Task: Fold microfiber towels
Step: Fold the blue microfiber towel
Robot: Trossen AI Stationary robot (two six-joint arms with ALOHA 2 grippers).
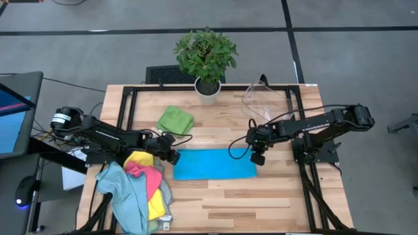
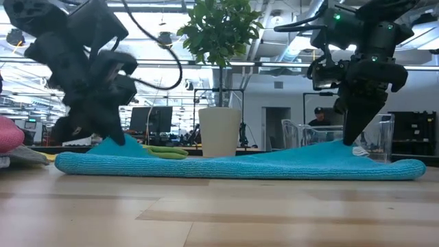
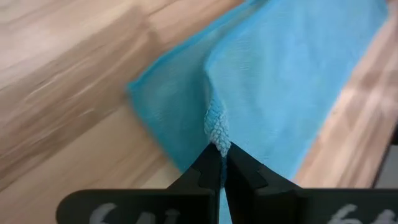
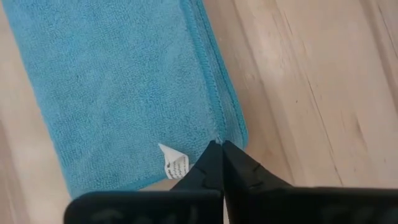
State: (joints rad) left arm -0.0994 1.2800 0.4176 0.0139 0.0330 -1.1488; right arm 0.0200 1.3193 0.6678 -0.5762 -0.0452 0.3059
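A blue microfiber towel (image 1: 214, 164) lies folded into a long rectangle on the middle of the wooden table (image 1: 261, 202). My left gripper (image 1: 173, 156) is shut on its left end and my right gripper (image 1: 257, 158) on its right end. In the low view both ends (image 2: 110, 145) (image 2: 343, 146) rise a little toward the fingers, and the stretch between them rests on the table. A folded green towel (image 1: 175, 120) lies behind it. A loose pile of teal, pink and yellow towels (image 1: 140, 189) lies at the near left. My left gripper pinches a small puckered ridge of the towel (image 3: 216, 132) between its two fingers, near the far left corner. The fingers slant down from the table's left. The cloth is raised slightly at the fingers and the rest lies flat. My right gripper pinches the towel's hemmed edge (image 4: 217, 138) between its two fingertips, near the far right corner and beside a white tag (image 4: 174, 163). Two hems lie stacked there. The fingers point down from the right side. That end is raised slightly and the rest lies on the table.
A potted plant (image 1: 208, 59) stands at the far edge in the middle. A clear plastic bin (image 1: 268, 98) stands at the far right. Bare wood lies in front of the blue towel toward the near edge. A laptop (image 1: 13, 111) sits off the table's left.
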